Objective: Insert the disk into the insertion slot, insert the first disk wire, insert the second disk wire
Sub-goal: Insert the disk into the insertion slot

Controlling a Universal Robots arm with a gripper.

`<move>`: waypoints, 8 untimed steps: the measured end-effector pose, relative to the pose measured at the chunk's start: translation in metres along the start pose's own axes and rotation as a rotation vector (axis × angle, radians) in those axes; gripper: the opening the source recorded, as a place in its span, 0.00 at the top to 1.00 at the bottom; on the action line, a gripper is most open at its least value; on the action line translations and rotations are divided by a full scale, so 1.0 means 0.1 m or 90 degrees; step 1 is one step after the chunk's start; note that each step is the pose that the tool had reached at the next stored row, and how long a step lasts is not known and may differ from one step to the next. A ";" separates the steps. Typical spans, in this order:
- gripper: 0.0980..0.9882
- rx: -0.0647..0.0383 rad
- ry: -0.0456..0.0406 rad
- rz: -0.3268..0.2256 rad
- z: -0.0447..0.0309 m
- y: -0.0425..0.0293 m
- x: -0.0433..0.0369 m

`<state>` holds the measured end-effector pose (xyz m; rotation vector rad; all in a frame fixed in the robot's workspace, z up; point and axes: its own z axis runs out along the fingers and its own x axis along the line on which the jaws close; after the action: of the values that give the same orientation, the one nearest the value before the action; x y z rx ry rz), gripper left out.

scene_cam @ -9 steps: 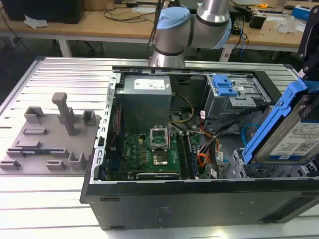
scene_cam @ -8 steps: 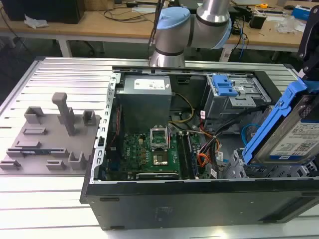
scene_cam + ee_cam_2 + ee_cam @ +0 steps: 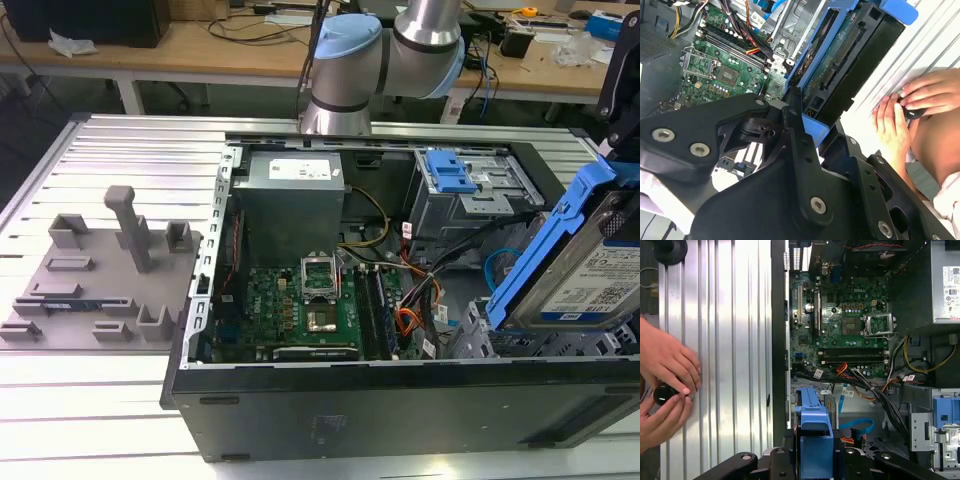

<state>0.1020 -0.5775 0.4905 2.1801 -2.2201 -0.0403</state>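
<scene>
On the ribbed aluminium table [image 3: 130, 150], an open computer case [image 3: 400, 400]; above it, the disk [image 3: 600, 280] tight between the 2 fingers [image 3: 792, 120].

Robotics lab, slotted aluminium work table [image 3: 130, 150], wooden benches [image 3: 200, 50] strewn with cables along the exterior view's top edge, robot arm [image 3: 345, 60] top centre, opened computer case [image 3: 400, 400] mid-frame, grey fixture tray [image 3: 60, 310] at that view's left.

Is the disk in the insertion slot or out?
Out. The disk hangs tilted above the insertion slot, not seated, clamped in the gripper.
</scene>
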 end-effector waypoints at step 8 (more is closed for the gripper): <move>0.70 0.003 -0.0327 -0.001 0.002 0.002 0.001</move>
<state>0.1018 -0.5776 0.4903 2.2089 -2.2465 -0.0921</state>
